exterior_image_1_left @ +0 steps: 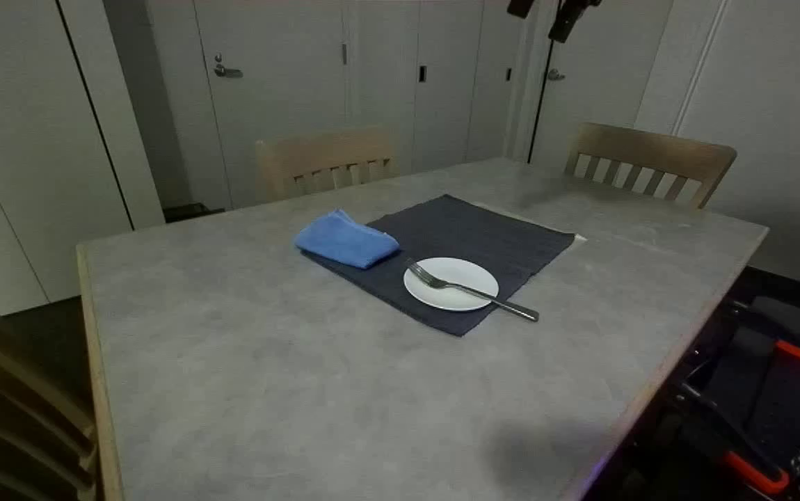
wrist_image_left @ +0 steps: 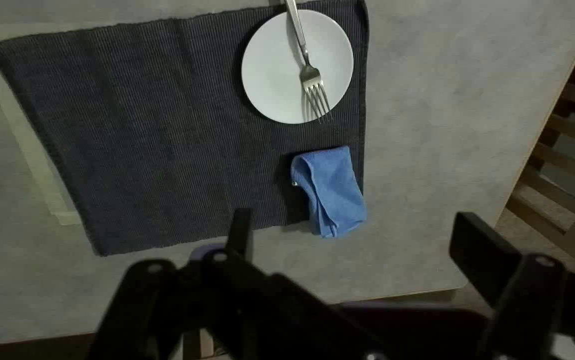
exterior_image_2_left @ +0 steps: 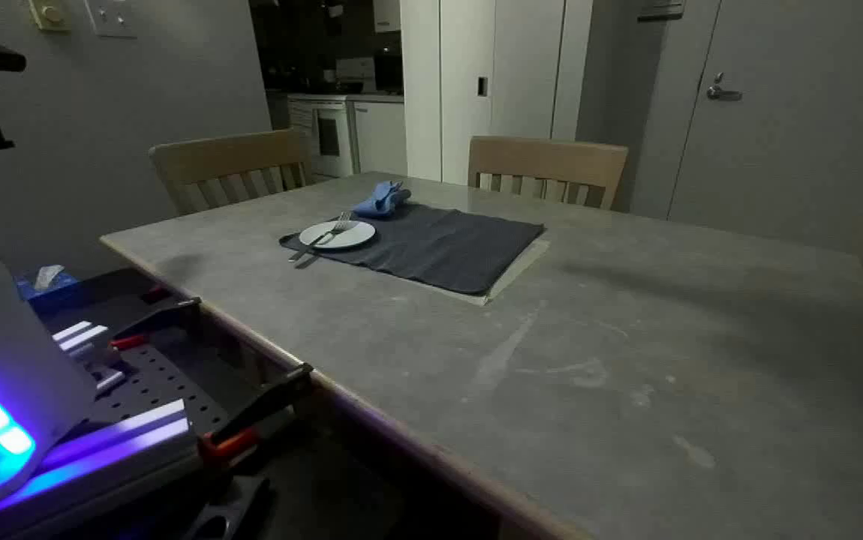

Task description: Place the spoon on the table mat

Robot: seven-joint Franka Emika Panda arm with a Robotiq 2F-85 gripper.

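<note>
The dark grey-blue table mat lies flat on the table and shows in both exterior views and in the wrist view. I see no whole spoon; it is hidden or out of view. A tiny shiny spot shows at the fold of the blue cloth; I cannot tell what it belongs to. My gripper is open and empty, high above the table beyond the cloth side of the mat. Its fingertips show at the top of an exterior view.
A white plate stands on a mat corner with a silvery fork across it, its handle reaching past the mat. The folded cloth lies partly over the mat's edge. Wooden chairs stand around the table.
</note>
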